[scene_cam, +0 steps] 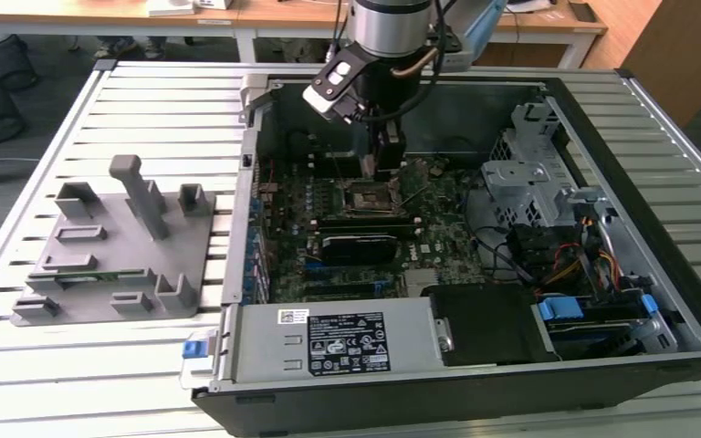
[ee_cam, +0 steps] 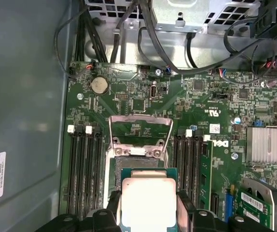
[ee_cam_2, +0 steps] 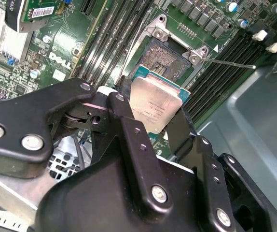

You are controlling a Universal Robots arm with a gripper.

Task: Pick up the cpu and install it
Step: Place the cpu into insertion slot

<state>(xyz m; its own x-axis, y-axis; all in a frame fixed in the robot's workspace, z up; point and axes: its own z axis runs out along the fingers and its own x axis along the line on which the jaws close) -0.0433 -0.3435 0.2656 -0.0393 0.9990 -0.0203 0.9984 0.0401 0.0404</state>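
CPU (ee_cam_2: 155,104), silver top facing the camera, sits pinched between the two black fingers (ee_cam_2: 124,108) of the gripper (ee_cam_2: 150,116), which press on its opposite edges. In the first wrist view the chip (ee_cam: 148,203) hangs over one edge of the open socket (ee_cam: 138,162); whether it touches the socket cannot be told. The socket's metal load frame (ee_cam: 141,130) stands raised on the side away from the chip, and a thin metal lever (ee_cam_2: 232,63) juts out past the socket's corner. Rows of black memory slots (ee_cam: 83,164) flank the socket on both sides. Farther across the green motherboard (ee_cam: 215,96) lie a round coin battery (ee_cam: 99,85) and a finned silver heatsink (ee_cam: 266,144), with black cables (ee_cam: 177,53) looping beyond the board's edge.

In the exterior view the gripper (scene_cam: 375,164) reaches down at upper centre into the open computer case (scene_cam: 679,119), just above the socket. A black expansion card (scene_cam: 357,246) lies below it in the frame, a grey drive cage (scene_cam: 528,173) at the right, and the power supply (scene_cam: 332,342) at lower centre. On the slatted table (scene_cam: 58,365), at the exterior view's left, stands a grey plastic fixture (scene_cam: 120,246), close beside the case.
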